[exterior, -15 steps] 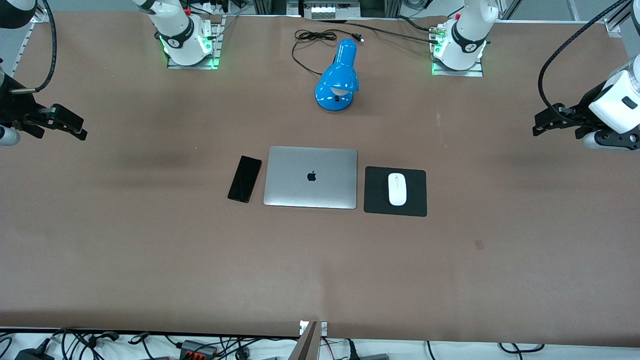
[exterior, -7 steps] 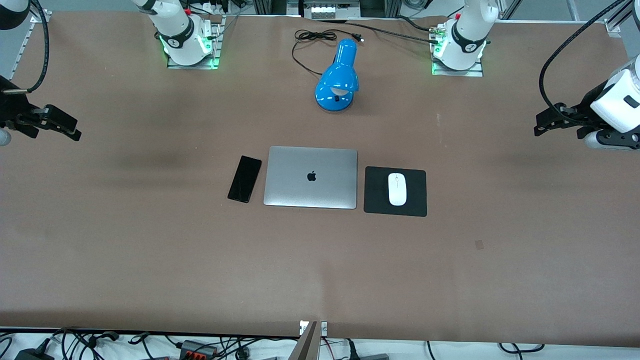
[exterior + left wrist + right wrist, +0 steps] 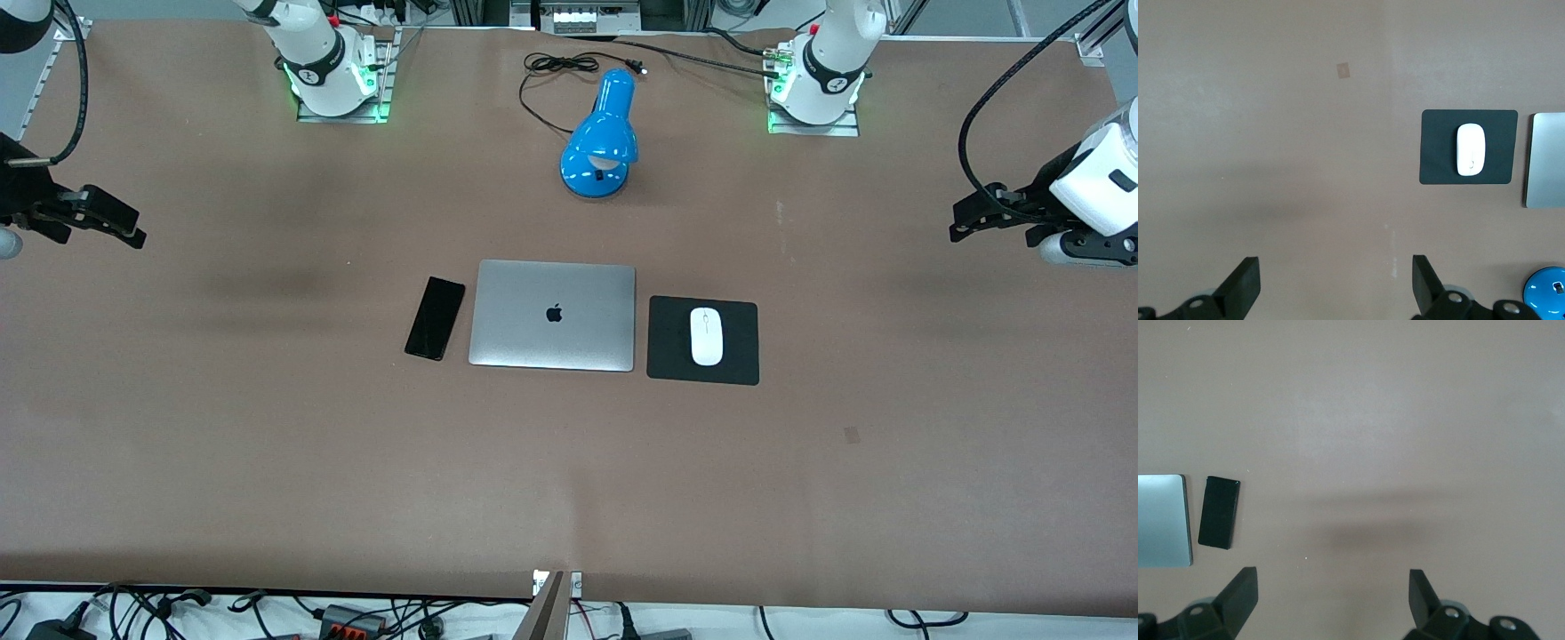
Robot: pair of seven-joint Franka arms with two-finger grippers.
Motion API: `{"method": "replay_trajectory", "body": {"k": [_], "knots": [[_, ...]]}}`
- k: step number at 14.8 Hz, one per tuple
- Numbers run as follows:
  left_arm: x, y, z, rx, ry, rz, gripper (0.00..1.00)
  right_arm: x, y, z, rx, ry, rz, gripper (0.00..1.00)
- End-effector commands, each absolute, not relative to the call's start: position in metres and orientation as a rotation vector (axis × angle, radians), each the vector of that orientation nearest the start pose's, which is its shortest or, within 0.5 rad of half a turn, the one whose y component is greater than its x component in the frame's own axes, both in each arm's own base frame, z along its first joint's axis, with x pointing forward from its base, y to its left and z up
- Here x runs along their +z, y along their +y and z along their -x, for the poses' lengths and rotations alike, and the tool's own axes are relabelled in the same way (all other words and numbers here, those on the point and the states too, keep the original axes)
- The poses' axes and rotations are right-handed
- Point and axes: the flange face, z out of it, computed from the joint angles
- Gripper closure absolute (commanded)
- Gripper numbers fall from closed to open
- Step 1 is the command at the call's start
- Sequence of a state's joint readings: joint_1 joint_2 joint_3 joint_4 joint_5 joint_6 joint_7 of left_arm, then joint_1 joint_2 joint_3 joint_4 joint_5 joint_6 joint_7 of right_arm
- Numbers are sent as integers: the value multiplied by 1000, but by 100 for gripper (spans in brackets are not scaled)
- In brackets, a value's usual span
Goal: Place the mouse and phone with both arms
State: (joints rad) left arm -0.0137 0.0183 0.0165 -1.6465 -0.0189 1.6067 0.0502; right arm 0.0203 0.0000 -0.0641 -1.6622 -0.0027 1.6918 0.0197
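Observation:
The white mouse (image 3: 707,336) lies on a black mouse pad (image 3: 742,364) beside the closed silver laptop (image 3: 553,316), toward the left arm's end. It also shows in the left wrist view (image 3: 1470,149). The black phone (image 3: 435,317) lies flat beside the laptop, toward the right arm's end, and shows in the right wrist view (image 3: 1219,512). My left gripper (image 3: 965,224) is open and empty, up over bare table at the left arm's end. My right gripper (image 3: 129,231) is open and empty, up over bare table at the right arm's end.
A blue desk lamp (image 3: 603,138) with a black cord (image 3: 542,76) lies farther from the front camera than the laptop, between the two arm bases. The brown table (image 3: 569,489) spreads wide around the laptop group.
Over the last second my right gripper drew a little toward its table end and my left gripper stayed still. The mouse, phone and laptop have not moved.

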Motion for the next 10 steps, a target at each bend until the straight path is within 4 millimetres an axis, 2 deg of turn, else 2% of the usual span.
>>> {"method": "replay_trajectory", "body": {"k": [1, 10], "knots": [[587, -1, -563, 92, 113, 3137, 0, 599, -25, -553, -32, 71, 3125, 0], [589, -1, -564, 84, 111, 3137, 0, 600, -25, -551, -34, 49, 3135, 0]]}}
